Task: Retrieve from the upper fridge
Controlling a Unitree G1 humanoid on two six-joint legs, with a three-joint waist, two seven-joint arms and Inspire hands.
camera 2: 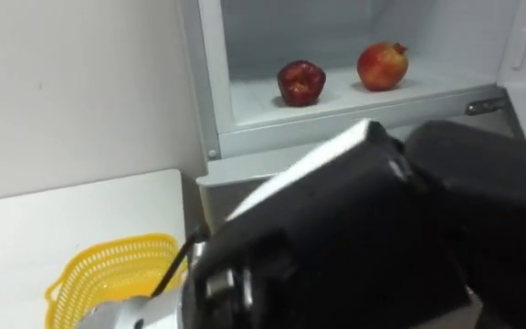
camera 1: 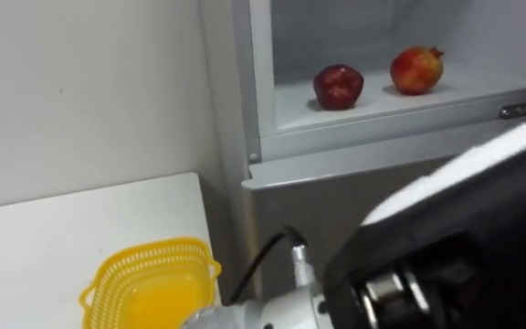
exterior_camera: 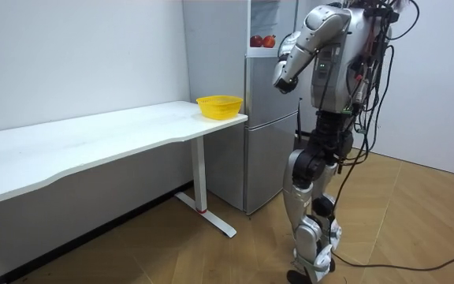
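Left hand (camera 2: 382, 228), black, hovers below the open white fridge compartment (camera 2: 272, 27); whether it is open or closed cannot be told. Dark-red apple (camera 2: 300, 82) and red-yellow pomegranate (camera 2: 382, 66) sit inside. Risk: with the view obscured, the reach may nudge the fruit away.

Apple (camera 1: 338, 86), pomegranate (camera 1: 416, 70) on shelf (camera 1: 290, 106); basket (camera 1: 117, 272) on table (camera 1: 53, 247)

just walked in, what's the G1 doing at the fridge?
It stands facing the open upper fridge, one arm raised before its chest. A dark red apple and a pomegranate sit apart on its shelf, untouched. A yellow basket sits on the white table beside the fridge.
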